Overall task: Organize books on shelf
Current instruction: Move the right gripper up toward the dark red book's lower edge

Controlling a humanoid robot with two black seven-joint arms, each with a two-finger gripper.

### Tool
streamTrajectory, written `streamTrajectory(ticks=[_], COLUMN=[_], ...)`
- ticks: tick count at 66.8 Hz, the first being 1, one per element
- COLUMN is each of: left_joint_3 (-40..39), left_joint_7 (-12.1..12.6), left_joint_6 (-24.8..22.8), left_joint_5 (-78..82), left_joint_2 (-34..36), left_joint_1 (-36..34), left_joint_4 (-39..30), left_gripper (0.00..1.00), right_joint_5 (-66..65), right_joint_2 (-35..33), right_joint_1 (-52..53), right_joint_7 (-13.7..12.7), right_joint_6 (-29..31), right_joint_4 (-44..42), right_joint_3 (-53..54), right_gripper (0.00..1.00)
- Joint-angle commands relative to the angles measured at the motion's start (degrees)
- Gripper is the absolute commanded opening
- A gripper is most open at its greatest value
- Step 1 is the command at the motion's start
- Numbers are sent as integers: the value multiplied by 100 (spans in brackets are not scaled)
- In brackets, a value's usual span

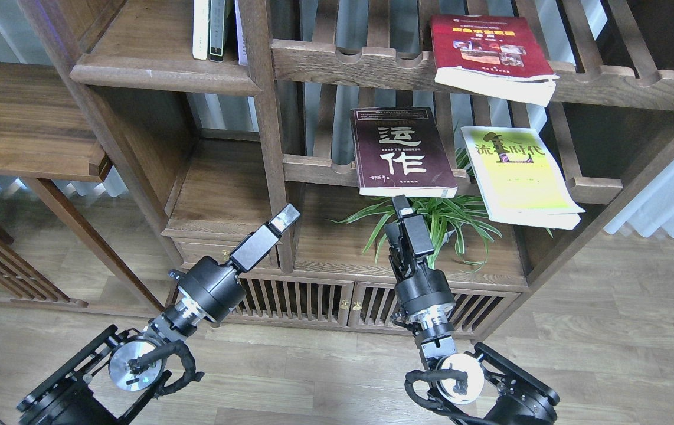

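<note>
My right end effector (402, 205) points up at centre frame, its tip just beneath the front edge of the maroon book (402, 151); I can't tell how far its fingers are parted, and nothing is in it. That book lies flat on the middle slatted rack (313, 169), the yellow-green book (517, 175) just to its right. The red book (490, 50) sits on the rack above, upper right. The solid shelf (154, 53) is upper left. My left end effector (285, 217), lower left of centre, looks empty; its opening I can't tell.
</note>
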Motion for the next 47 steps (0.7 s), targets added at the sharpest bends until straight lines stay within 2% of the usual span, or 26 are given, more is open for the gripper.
streamTrajectory(ticks=[1, 21, 32, 47], left_joint_3=[0, 18, 27, 88], left_joint_7=[2, 20, 20, 20], left_joint_6=[0, 0, 0, 0], left_joint_5=[0, 18, 18, 18], left_joint_2=[-2, -90, -90, -99], left_joint_1=[109, 65, 74, 83], left_joint_4=[2, 2, 11, 19], left_gripper=[100, 100, 100, 100], right_joint_5=[22, 470, 593, 918], right_joint_2=[0, 0, 0, 0], right_joint_1=[11, 81, 362, 810], right_joint_7=[0, 0, 0, 0], right_joint_6=[-48, -197, -610, -698], right_joint_4=[-37, -134, -441, -741], right_joint_3=[-158, -528, -651, -669], right_gripper=[99, 98, 98, 98])
